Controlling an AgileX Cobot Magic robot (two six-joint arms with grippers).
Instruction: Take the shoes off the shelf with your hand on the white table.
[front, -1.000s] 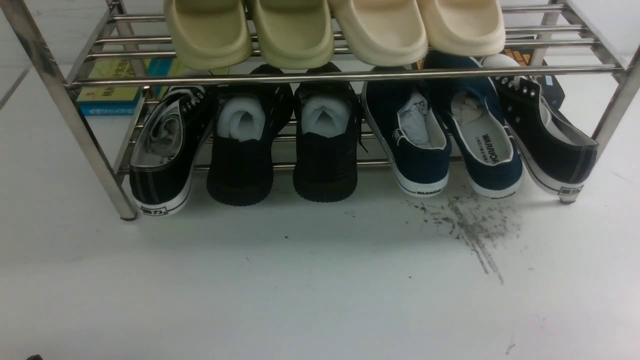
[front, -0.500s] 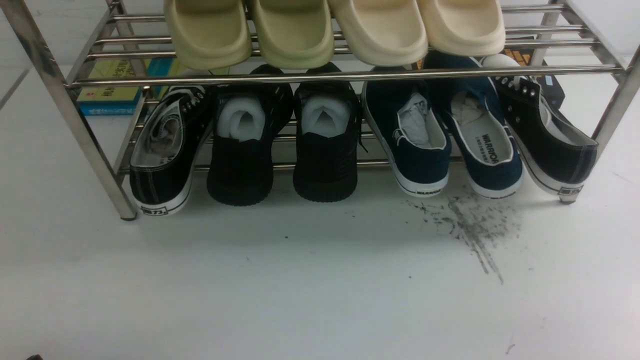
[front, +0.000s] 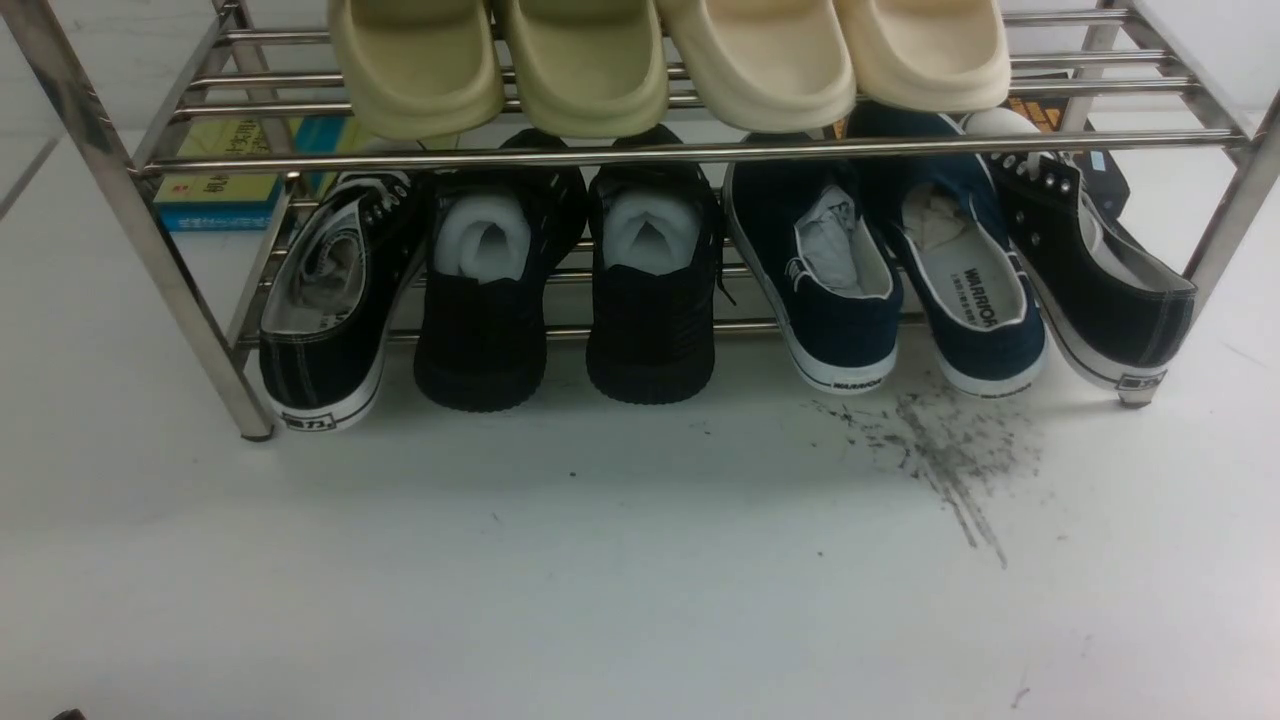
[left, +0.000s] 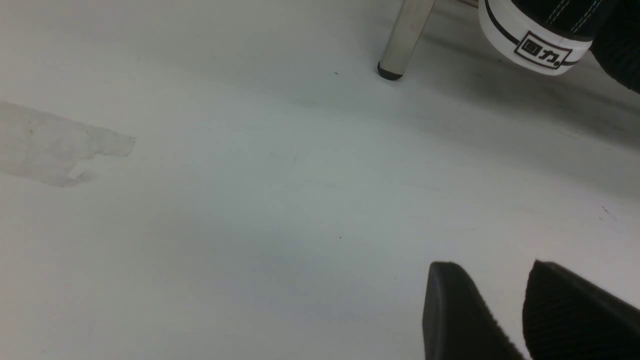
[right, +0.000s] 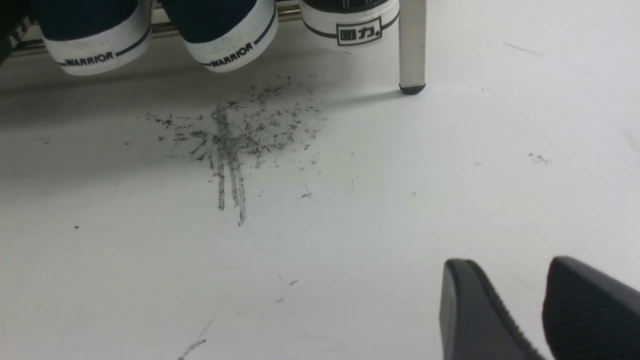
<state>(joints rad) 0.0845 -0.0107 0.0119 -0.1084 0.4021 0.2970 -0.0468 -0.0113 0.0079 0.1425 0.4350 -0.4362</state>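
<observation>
The shoes, two navy slip-ons (front: 835, 290) (front: 975, 290) with white sole rims, sit side by side on the lower tier of the steel shelf (front: 680, 153), heels toward me. Their heels (right: 95, 50) (right: 230, 45) read "WARRIOR" in the right wrist view. The white table (front: 600, 560) spreads in front, with a dark scuff patch (front: 945, 460) below the shoes. My right gripper (right: 510, 261) hovers open over the table, short of the shoes and to their right. My left gripper (left: 492, 265) is open above bare table near the shelf's left leg (left: 402, 40). The hand is out of view.
Black lace-up sneakers (front: 325, 300) (front: 1095, 280) flank the lower tier, with black knit shoes (front: 490, 300) (front: 650, 290) between. Olive-green and cream slippers (front: 660, 60) fill the upper tier. Books (front: 225, 175) lie behind the shelf. The shelf's right leg (right: 412, 50) stands beside the sneaker heel.
</observation>
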